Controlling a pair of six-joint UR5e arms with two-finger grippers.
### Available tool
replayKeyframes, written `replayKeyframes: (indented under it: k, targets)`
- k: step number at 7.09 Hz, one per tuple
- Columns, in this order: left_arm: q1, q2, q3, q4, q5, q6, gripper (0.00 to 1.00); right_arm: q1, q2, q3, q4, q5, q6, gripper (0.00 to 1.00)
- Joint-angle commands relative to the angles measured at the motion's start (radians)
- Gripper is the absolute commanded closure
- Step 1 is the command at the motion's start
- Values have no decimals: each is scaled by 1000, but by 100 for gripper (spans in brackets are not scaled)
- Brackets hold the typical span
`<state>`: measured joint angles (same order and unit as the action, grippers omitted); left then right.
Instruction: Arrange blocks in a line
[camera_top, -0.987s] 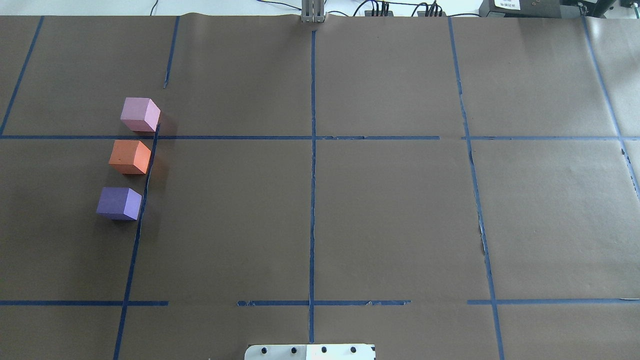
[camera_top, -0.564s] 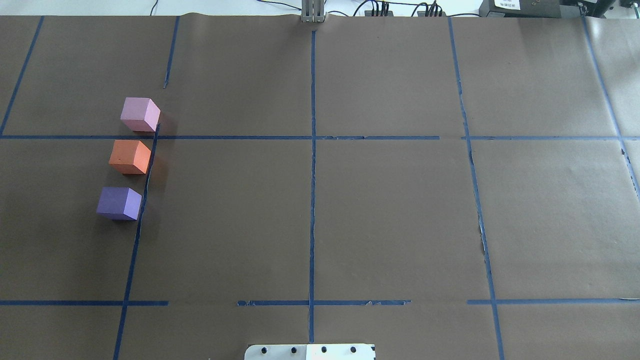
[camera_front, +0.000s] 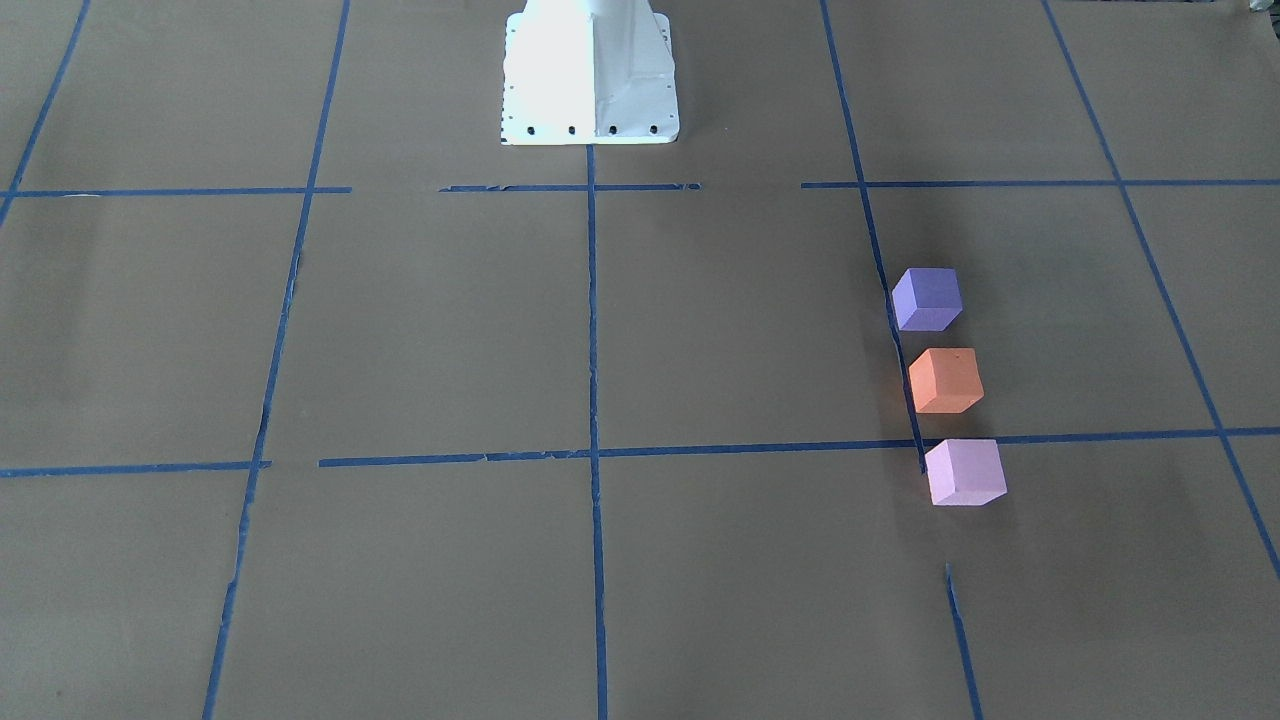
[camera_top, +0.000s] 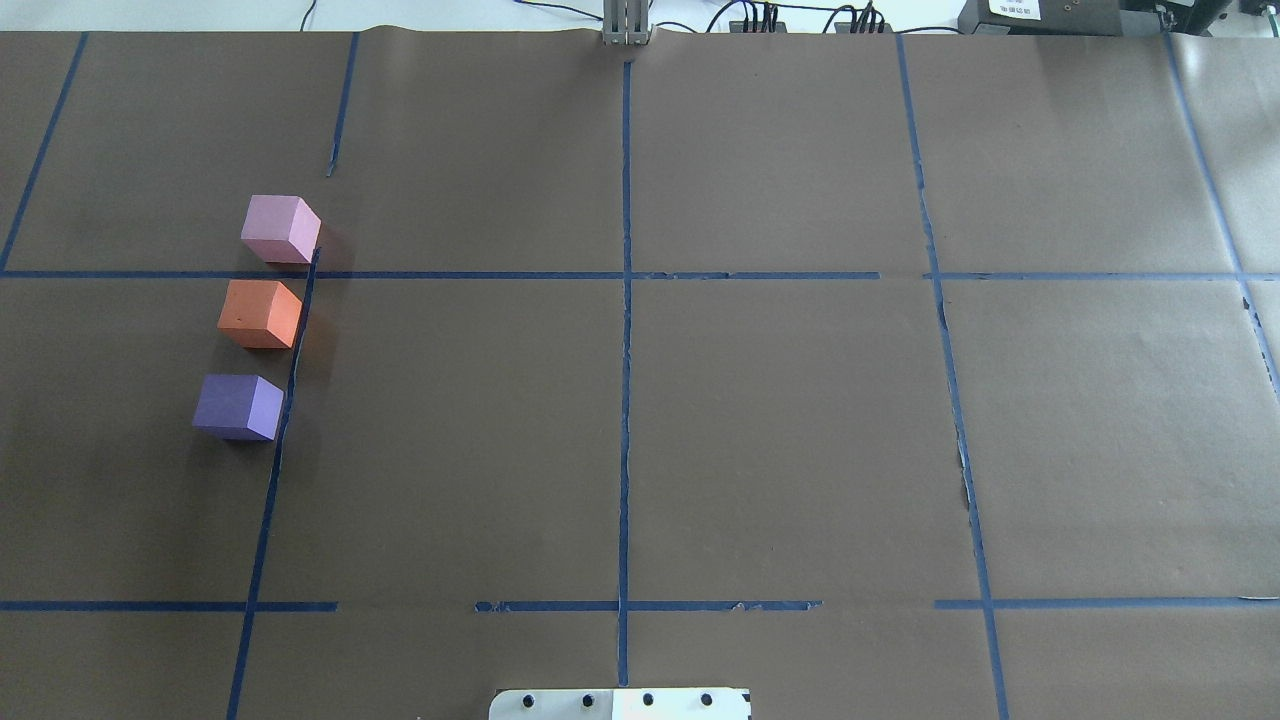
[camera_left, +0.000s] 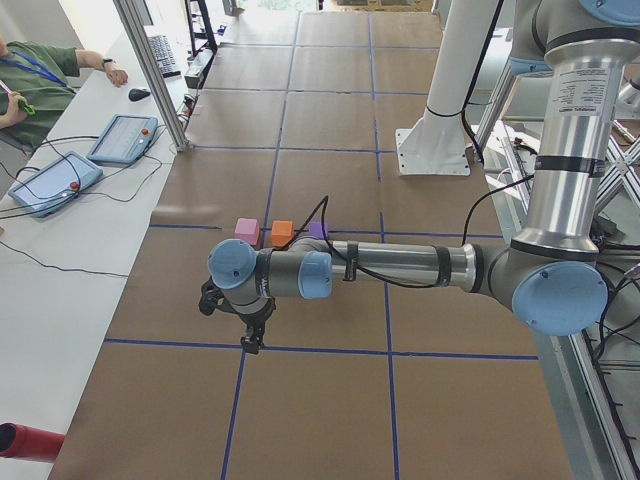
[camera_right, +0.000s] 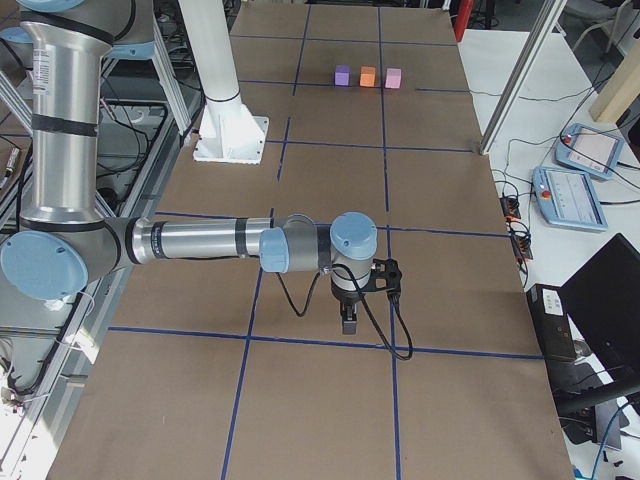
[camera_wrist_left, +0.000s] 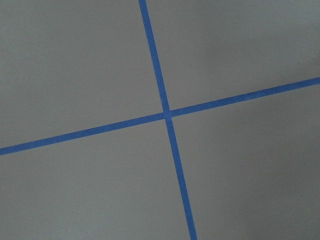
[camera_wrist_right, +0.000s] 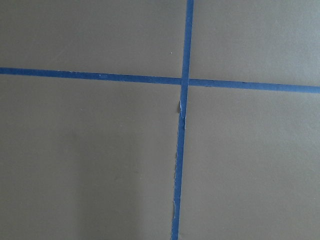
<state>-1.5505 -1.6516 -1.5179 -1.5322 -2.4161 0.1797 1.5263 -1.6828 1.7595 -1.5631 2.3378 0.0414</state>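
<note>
Three cubes stand in a line on the brown paper at the table's left, with small gaps between them. The pale pink block (camera_top: 280, 228) is farthest from the robot, the orange block (camera_top: 260, 313) is in the middle, and the dark purple block (camera_top: 238, 406) is nearest. They also show in the front view: purple block (camera_front: 927, 298), orange block (camera_front: 945, 380), pink block (camera_front: 965, 471). My left gripper (camera_left: 252, 340) shows only in the left side view, far from the blocks. My right gripper (camera_right: 348, 322) shows only in the right side view. I cannot tell whether either is open or shut.
Blue tape lines (camera_top: 625, 300) form a grid on the brown paper. The white robot base (camera_front: 590, 75) stands at the table's near middle edge. Operator tablets (camera_left: 122, 138) lie beyond the far edge. Both wrist views show only paper and a tape crossing (camera_wrist_left: 166, 114).
</note>
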Motion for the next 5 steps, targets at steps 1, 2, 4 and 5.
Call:
replayKeyframes:
  k: [1, 2, 4, 5]
  targets:
    - [-2, 0, -4, -11, 0, -2, 0, 0, 0, 0, 0, 0, 0, 0]
    - [-2, 1, -4, -32, 0, 0, 0, 0, 0, 0, 0, 0, 0, 0]
    - [-2, 1, -1, -32, 0, 0, 0, 0, 0, 0, 0, 0, 0, 0]
    - [-2, 1, -1, -34, 0, 0, 0, 0, 0, 0, 0, 0, 0, 0]
